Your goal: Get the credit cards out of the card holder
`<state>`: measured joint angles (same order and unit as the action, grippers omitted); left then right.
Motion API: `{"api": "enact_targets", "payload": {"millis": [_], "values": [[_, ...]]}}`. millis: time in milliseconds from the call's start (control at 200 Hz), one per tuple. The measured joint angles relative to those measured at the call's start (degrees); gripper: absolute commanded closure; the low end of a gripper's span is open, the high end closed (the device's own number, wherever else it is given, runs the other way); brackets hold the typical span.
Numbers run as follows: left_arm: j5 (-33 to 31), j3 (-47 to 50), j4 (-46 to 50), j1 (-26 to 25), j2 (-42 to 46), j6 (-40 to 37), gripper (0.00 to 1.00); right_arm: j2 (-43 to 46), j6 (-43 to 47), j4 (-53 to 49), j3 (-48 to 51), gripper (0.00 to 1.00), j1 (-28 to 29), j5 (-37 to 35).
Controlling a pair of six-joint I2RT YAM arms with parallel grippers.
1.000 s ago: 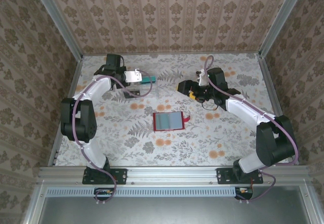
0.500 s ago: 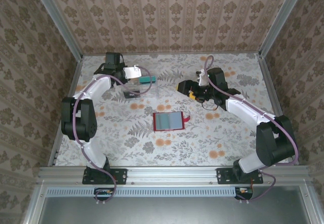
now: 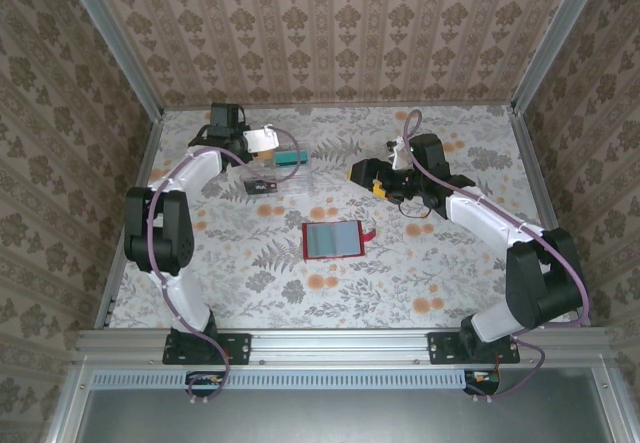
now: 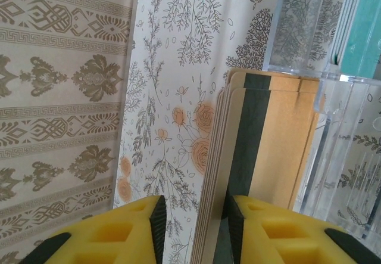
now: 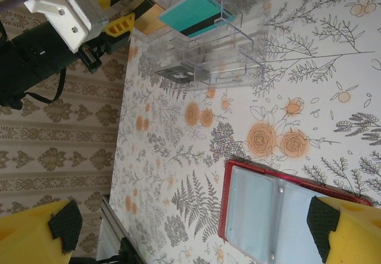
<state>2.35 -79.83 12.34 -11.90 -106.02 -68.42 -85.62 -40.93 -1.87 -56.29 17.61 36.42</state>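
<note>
Since a second ago the left gripper (image 3: 270,150) has drawn back a little toward the far wall and its jaws have eased apart. The right gripper (image 3: 360,173) and the card holder (image 3: 333,240) have not shifted. From above, the holder lies open and flat on the base side of the right gripper, its long axis running across the table. The right gripper is plainly nearer to it than the left, which is at the clear tray (image 3: 300,178).

On the left wrist, the tan cards (image 4: 268,151) stand on edge between the yellow fingers (image 4: 131,231), beside the tray wall (image 4: 339,157). A gap shows at one pad, so the jaws are loosened, not pinching. A teal card (image 4: 363,31) lies further ahead.

On the right wrist, the jaws stand wide with nothing between them. The holder (image 5: 268,210) is just ahead of them, grey-blue inside up. I cannot tell whether a card remains in it. Far ahead, a black card (image 5: 175,73) sits in the tray.
</note>
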Motion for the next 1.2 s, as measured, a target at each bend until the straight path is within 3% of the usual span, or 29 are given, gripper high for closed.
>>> {"api": "enact_targets", "payload": {"millis": [125,380,420,445,455,475,820,1000,1200], "values": [[0.44,0.02,0.04,0.0,0.52,1.22,0.6,0.0,-0.22,0.33,0.17,0.0,0.0,0.0],[1.38,1.11,0.07,-0.44,8.81,6.36,0.43,0.02,0.04,0.22,0.66,0.0,0.02,-0.11],[1.55,1.51,0.02,-0.57,10.8,8.26,0.31,0.04,0.39,-0.13,0.66,0.0,0.07,-0.42],[1.7,1.75,0.02,-0.66,12.11,9.29,0.18,0.07,0.63,-0.46,0.66,0.0,0.17,-0.63],[1.75,1.88,-0.04,-0.74,12.68,10.03,0.05,0.07,0.79,-0.63,0.66,0.0,0.22,-0.85],[1.81,2.1,-0.02,-0.83,13.55,11.28,0.0,0.11,1.03,-0.92,0.66,0.0,0.31,-1.16],[2.36,8.52,-2.6,-0.81,28.89,36.74,0.0,1.46,6.93,-8.22,0.66,0.0,5.01,-8.9],[0.85,8.24,1.57,0.59,31.1,54.6,0.0,1.73,8.11,-9.81,0.66,0.0,7.8,-12.39],[4.76,11.98,5.97,1.77,33.81,65.77,0.0,1.75,9.11,-11.02,0.66,0.0,10.29,-16.41]]}}
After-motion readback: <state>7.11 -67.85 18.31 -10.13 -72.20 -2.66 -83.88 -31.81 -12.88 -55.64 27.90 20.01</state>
